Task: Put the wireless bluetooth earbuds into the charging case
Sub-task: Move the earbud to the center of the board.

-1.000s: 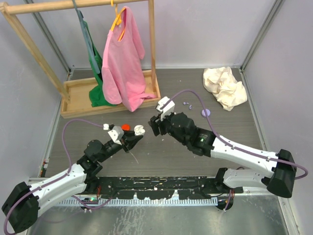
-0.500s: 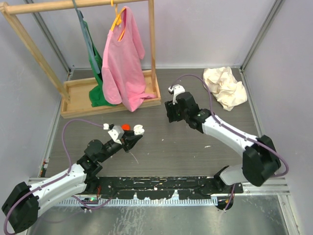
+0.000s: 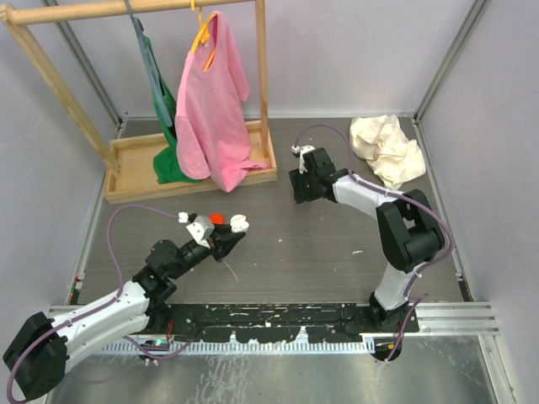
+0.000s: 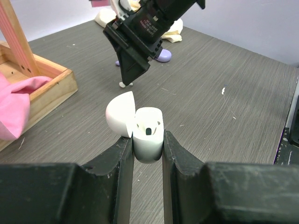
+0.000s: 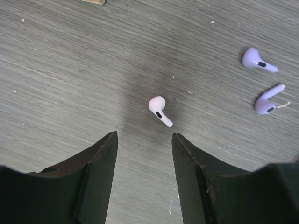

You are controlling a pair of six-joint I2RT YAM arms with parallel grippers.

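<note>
The white charging case (image 4: 148,135) stands with its lid (image 4: 120,113) flipped open, and my left gripper (image 4: 148,140) is shut on its lower body. From above, that case (image 3: 238,224) sits left of centre at the left gripper (image 3: 232,236). My right gripper (image 5: 145,135) is open and points down at the table, with a white earbud (image 5: 160,110) lying just beyond its fingertips. Two lilac earbuds (image 5: 258,59) (image 5: 268,99) lie further right. The top view shows the right gripper (image 3: 297,194) at mid-table near the rack. In the left wrist view the white earbud (image 4: 124,84) lies under the right gripper (image 4: 132,77).
A wooden clothes rack (image 3: 135,162) with a pink shirt (image 3: 212,101) and a green garment (image 3: 168,126) stands at the back left. A crumpled cream cloth (image 3: 387,150) lies at the back right. A small red object (image 3: 217,218) sits beside the left gripper. A lilac case (image 4: 163,56) lies behind the right gripper.
My right arm has swung from the table's middle toward the back and come down over the white earbud, its jaws a little narrower. The left arm and case have not moved.
</note>
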